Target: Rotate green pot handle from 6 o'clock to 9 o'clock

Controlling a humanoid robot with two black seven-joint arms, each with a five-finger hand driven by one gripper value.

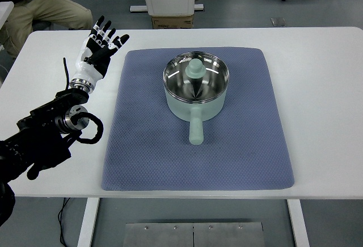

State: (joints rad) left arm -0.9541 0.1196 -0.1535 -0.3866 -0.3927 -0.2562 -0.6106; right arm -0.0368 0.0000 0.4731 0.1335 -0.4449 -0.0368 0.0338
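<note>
The green pot sat on a blue mat on the white counter, its handle pointing toward the robot. The left robot hand hovered beside the mat, fingers spread, holding nothing. A person sat behind the counter.

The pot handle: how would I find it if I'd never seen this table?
Start at the white table and find the blue-grey mat covering its middle. On the mat's upper half stands a pale green pot with a shiny steel inside and a round green knob. The pot handle is the short, pale green bar sticking out of its side toward the near edge.
</note>
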